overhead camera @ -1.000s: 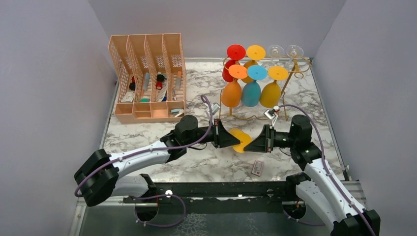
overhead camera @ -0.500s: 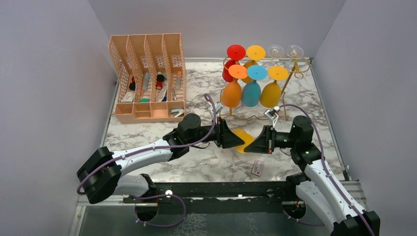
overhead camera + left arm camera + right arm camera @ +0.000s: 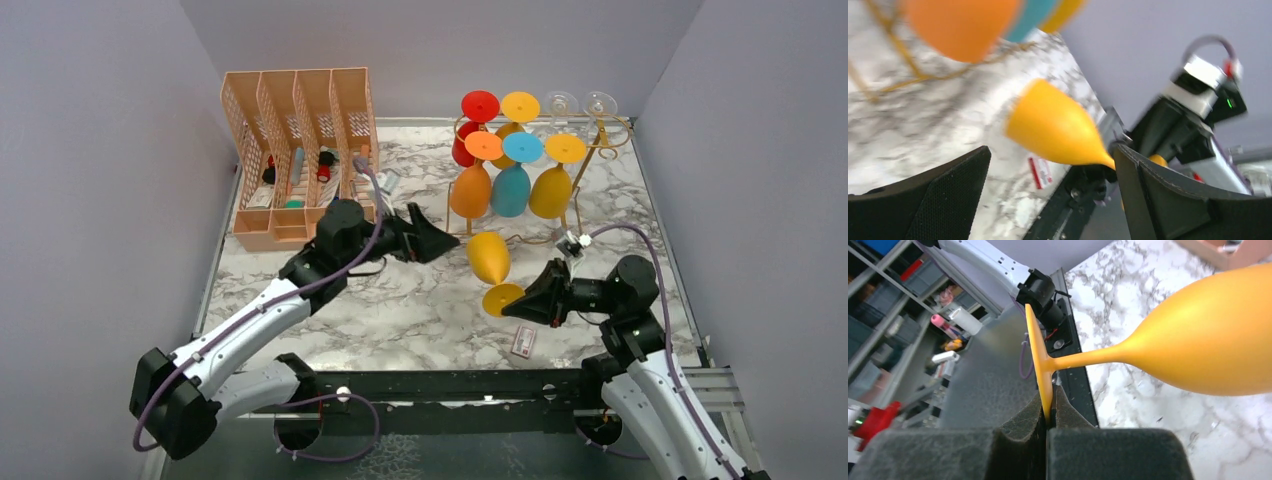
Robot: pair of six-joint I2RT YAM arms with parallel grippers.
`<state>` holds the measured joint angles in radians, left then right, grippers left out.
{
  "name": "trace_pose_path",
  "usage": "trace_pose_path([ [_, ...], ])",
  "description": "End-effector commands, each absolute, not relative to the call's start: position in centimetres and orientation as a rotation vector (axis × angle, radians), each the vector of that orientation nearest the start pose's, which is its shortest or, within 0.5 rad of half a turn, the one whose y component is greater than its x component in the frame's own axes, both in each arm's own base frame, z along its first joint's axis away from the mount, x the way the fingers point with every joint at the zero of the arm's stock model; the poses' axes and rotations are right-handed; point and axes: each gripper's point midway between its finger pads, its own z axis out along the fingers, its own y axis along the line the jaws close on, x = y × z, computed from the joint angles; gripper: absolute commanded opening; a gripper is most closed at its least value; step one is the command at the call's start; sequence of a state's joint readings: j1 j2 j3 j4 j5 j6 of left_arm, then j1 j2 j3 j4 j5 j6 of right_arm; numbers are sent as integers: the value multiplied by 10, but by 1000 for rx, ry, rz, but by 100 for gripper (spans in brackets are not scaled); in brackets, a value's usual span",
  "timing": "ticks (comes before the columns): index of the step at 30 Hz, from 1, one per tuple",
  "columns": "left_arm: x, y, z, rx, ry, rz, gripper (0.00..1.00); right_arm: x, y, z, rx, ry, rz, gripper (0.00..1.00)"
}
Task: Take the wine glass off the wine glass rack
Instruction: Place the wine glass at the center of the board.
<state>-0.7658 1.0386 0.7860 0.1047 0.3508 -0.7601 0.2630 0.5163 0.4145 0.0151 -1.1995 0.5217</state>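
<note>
On your far left a plain grey wall (image 3: pixel 100 150) closes the cell (others rise at the back and on the right). Beside it the peach lattice file organiser (image 3: pixel 300 150) stands on the white-and-grey marbled tabletop (image 3: pixel 400 310), with small items in its slots. Just right of it, your left gripper (image 3: pixel 438 240) hangs with its jaws spread wide, gripping nothing. The yellow wine glass (image 3: pixel 488 256) is off the rack, in the air over the marble just in front of it, tilted with its bowl toward the stand. Your right gripper (image 3: pixel 1048 415) is clamped on the rim of the glass's foot. A small red-and-white card (image 3: pixel 523 342) lies on the marble nearby. At back right, the gold wire wine glass rack (image 3: pixel 590 160) carries red, orange, teal, yellow and clear glasses hanging bowl down.
</note>
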Motion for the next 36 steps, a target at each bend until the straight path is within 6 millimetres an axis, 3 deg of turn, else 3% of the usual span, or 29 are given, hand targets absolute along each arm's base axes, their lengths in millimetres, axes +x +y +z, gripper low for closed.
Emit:
trace_pose_path([
  [1, 229, -269, 260, 148, 2015, -1424, 99, 96, 207, 260, -983, 1326, 1432, 1],
  [3, 233, -260, 274, 119, 1941, -1519, 99, 92, 207, 264, -1033, 1253, 1419, 1],
  [7, 227, -258, 296, 159, 1835, -1637, 99, 83, 206, 253, -1080, 1287, 1476, 1],
  [15, 211, -264, 309, 290, 1809, -1720, 99, 53, 200, 254, -1123, 1205, 1507, 1],
  [24, 193, -310, 309, 466, 1860, -1839, 91, 42, 197, 253, -1126, 1257, 1572, 1],
  [29, 178, -335, 314, 576, 1850, -1904, 85, 45, 198, 250, -1102, 1313, 1601, 2],
  [36, 164, -342, 307, 632, 1868, -1953, 67, 45, 198, 250, -1112, 1291, 1578, 1],
])
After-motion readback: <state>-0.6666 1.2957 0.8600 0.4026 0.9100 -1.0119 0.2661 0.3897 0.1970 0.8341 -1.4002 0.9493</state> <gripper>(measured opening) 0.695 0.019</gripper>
